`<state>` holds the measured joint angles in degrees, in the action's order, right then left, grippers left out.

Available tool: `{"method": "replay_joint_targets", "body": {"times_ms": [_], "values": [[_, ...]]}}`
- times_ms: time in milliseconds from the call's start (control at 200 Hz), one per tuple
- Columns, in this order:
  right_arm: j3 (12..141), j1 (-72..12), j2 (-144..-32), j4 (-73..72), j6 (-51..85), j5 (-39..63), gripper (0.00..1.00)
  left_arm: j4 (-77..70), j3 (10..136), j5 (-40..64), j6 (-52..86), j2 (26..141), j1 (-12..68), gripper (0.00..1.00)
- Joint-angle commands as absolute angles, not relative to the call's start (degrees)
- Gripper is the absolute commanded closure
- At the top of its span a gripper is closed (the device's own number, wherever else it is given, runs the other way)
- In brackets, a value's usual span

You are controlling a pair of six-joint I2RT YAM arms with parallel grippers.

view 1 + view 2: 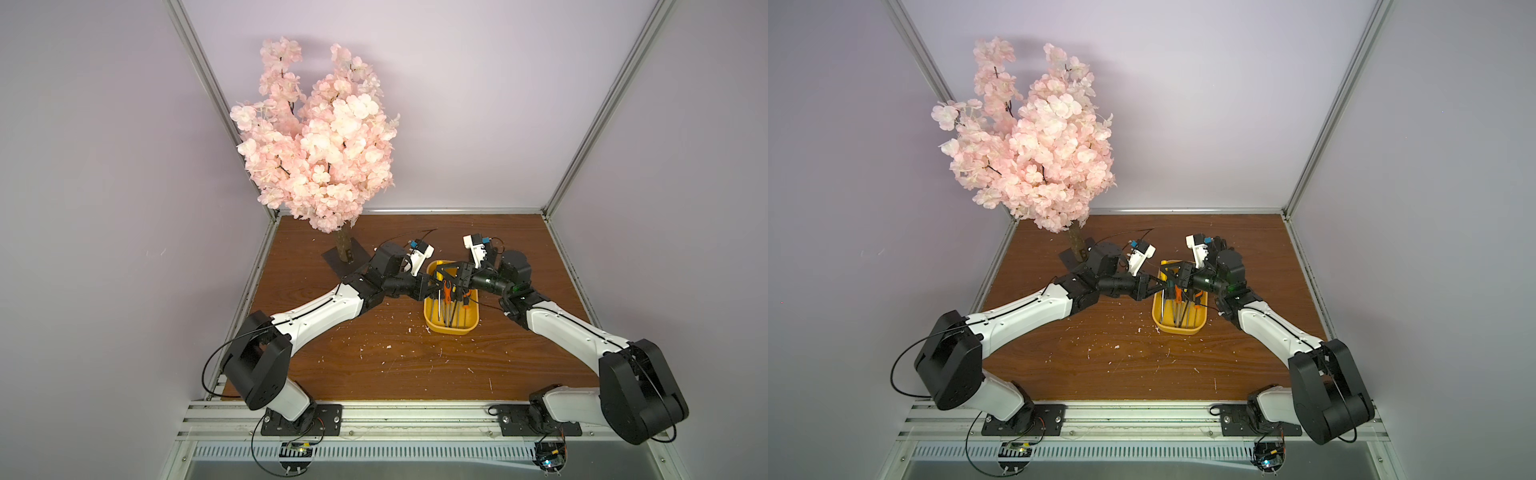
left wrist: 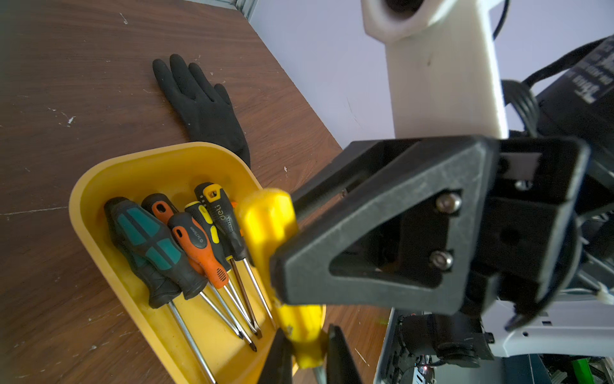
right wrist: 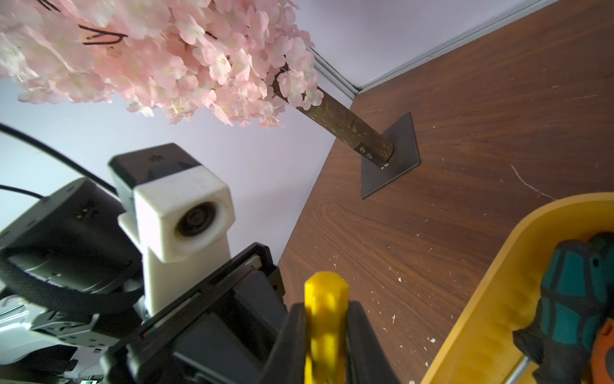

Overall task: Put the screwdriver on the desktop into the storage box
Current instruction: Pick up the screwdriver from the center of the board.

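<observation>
One left-wrist-view glove (image 2: 202,106) beside storage box (image 2: 139,166)

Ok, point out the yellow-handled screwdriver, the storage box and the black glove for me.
yellow-handled screwdriver (image 2: 265,219), left wrist view, on the bare handle.
storage box (image 2: 139,173), left wrist view, on its end wall.
black glove (image 2: 209,113), left wrist view, on its palm.

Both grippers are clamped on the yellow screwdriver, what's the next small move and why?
Probably open the left gripper: the right gripper is also shut on the yellow screwdriver over the storage box, so one arm should let go before it is laid in.
</observation>
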<state>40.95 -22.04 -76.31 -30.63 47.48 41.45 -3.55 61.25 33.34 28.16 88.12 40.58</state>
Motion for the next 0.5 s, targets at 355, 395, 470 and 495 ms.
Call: {"method": "replay_joint_targets", "body": {"times_ms": [355, 395, 470, 495], "values": [[46.7, -21.0, -76.0, -13.6, 34.7, 27.3, 0.90, 0.0, 57.7, 24.4, 27.9, 82.8, 40.8, 0.61], [47.1, -21.0, -76.5, -12.0, 33.4, 25.5, 0.90, -0.1, 57.0, 23.7, 28.3, 82.2, 40.5, 0.61], [47.8, -20.9, -77.6, -9.4, 31.6, 22.1, 0.90, -0.1, 55.9, 22.7, 28.7, 81.2, 40.0, 0.60], [48.1, -20.9, -78.1, -8.5, 31.1, 21.1, 0.90, -0.1, 55.5, 22.4, 28.8, 80.9, 39.8, 0.59]]}}
